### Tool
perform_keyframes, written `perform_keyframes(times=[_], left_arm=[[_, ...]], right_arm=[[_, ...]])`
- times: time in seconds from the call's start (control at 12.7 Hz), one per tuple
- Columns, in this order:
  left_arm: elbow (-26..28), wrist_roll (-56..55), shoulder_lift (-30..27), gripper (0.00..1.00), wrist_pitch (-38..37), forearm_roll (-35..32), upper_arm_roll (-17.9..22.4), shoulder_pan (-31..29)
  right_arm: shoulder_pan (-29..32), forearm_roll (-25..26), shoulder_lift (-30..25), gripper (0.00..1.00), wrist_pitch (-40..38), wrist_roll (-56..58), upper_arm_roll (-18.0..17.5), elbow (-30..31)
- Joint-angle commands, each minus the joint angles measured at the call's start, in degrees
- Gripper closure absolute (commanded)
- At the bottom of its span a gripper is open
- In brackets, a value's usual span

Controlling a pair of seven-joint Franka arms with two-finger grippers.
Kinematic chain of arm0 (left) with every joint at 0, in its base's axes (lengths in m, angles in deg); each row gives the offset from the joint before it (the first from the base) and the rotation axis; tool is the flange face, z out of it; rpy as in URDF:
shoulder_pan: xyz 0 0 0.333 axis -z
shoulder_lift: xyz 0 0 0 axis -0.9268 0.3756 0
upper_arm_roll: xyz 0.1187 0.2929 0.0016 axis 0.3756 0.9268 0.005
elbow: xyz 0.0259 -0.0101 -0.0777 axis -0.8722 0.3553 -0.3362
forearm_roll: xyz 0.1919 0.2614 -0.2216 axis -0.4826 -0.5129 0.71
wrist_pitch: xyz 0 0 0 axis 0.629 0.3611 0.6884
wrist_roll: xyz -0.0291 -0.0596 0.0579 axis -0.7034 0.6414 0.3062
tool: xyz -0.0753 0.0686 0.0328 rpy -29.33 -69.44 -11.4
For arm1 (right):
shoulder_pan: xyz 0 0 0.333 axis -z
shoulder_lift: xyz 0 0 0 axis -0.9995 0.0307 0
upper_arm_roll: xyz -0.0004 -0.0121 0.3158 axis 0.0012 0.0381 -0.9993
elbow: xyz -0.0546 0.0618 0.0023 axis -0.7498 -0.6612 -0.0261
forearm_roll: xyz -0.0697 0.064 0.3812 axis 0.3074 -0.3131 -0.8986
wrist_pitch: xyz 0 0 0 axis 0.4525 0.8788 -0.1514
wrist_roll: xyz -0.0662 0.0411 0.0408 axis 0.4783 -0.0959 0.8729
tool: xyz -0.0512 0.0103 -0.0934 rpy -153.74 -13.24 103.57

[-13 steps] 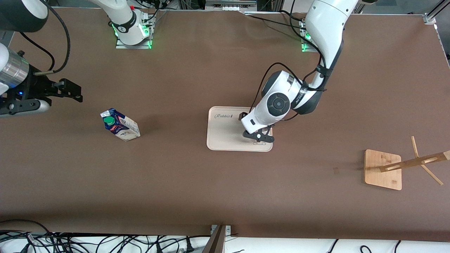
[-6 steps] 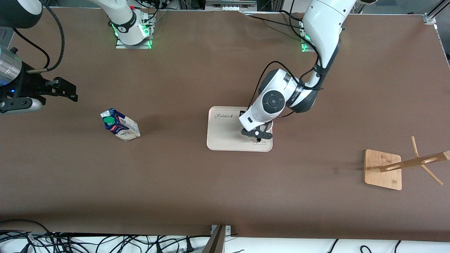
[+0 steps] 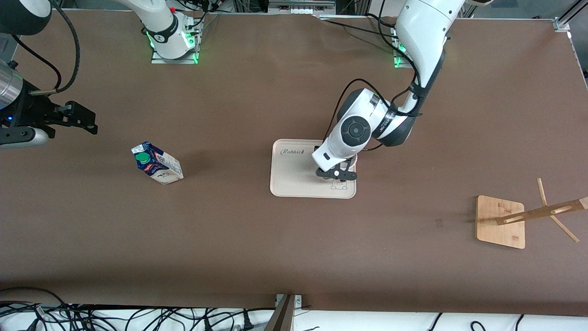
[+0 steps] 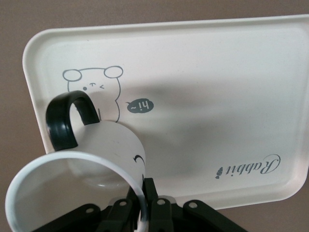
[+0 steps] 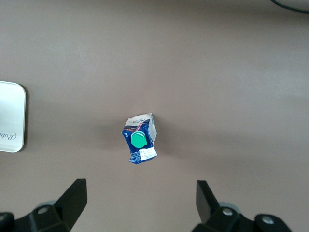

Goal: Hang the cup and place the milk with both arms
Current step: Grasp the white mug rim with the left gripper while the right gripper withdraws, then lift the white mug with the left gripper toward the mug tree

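The cup [image 4: 108, 147], a white mug with a black handle, sits on the cream tray [image 4: 217, 87]. My left gripper [image 4: 143, 205] is shut on its rim, one finger inside the wall and one outside. In the front view the left gripper [image 3: 337, 174] is low over the tray [image 3: 289, 179], and the wrist hides most of the cup. The milk [image 3: 156, 163], a blue-topped carton with a green cap, stands on the table toward the right arm's end. My right gripper [image 3: 86, 120] hangs open and empty over bare table beside it. From the right wrist, the milk [image 5: 139, 139] lies ahead of the spread right gripper [image 5: 140, 203].
A wooden rack [image 3: 500, 221] with slanted pegs stands toward the left arm's end of the table, nearer the front camera than the tray. Cables lie along the table's front edge. A corner of the tray [image 5: 10, 116] shows in the right wrist view.
My left gripper has shut on the cup's rim and shifted slightly over the tray. The right gripper has barely moved.
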State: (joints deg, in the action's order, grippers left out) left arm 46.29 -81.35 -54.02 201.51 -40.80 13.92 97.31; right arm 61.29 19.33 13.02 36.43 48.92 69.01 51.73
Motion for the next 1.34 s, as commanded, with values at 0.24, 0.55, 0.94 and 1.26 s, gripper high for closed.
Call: perform_keyframes(times=[0.24, 0.55, 0.94, 1.26], left_arm=[[0.20, -1.74, -2.02, 1.00, -4.25, -1.14, -0.25, -0.27], [-2.97, -4.09, -9.82, 1.00, -15.41, -1.05, 0.62, -0.27], [-7.26, 3.67, -16.88, 1.00, -22.18, -7.81, 3.52, -4.74], [-11.40, 16.00, -16.71, 1.00, -24.13, -1.07, 5.29, -15.89]], right_arm=[[-0.30, 0.49, 0.60, 0.00, -0.18, -0.69, 0.55, -1.36], [-0.30, 0.49, 0.60, 0.00, 0.08, -0.69, 0.64, -1.36], [-0.30, 0.49, 0.60, 0.00, 0.44, -0.69, 0.64, -1.36], [-0.39, 0.49, 0.60, 0.00, 0.52, -0.69, 0.55, -1.36]])
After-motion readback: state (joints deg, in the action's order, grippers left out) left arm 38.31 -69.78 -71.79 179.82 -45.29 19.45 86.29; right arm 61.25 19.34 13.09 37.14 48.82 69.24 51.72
